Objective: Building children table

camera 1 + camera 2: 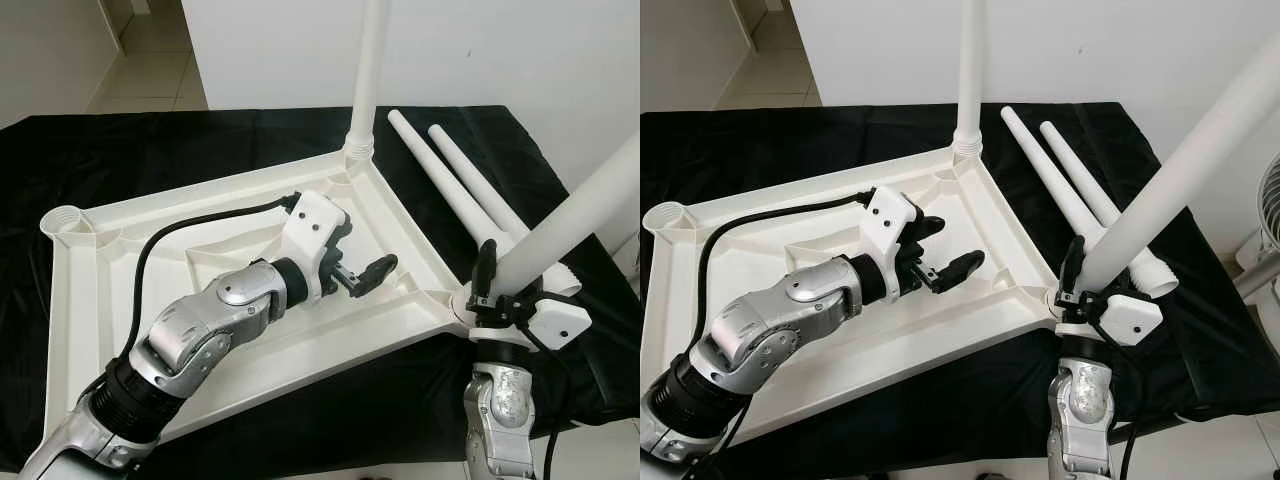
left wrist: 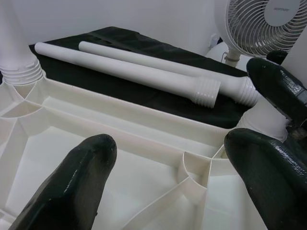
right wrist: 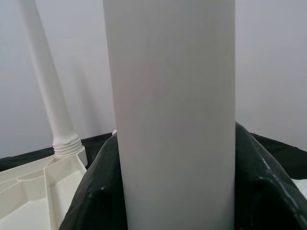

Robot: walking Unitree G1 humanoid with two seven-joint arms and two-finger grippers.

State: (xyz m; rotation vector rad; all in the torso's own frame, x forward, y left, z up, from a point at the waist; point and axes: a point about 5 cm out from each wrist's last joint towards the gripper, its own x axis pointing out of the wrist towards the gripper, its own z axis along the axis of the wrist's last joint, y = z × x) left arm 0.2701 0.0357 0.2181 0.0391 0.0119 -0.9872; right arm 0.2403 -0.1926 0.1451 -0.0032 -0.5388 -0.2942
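The white table top [image 1: 120,300] lies upside down on a black cloth. One white leg [image 1: 366,70] stands upright in its far corner socket. A second leg [image 1: 585,210] leans out of the near right corner socket, and my right gripper [image 1: 498,282] is shut around its base; the right wrist view has this leg [image 3: 172,120] between the black fingers [image 3: 96,196]. My left gripper [image 1: 360,255] hovers open over the ribbed underside with nothing between its fingers [image 2: 72,187]. Two loose legs [image 1: 455,185] lie side by side on the cloth to the right.
An empty corner socket [image 1: 65,220] sits at the far left of the table top. A white fan [image 2: 268,24] stands past the right edge of the cloth. A white wall runs behind, with a tiled floor [image 1: 150,60] at the back left.
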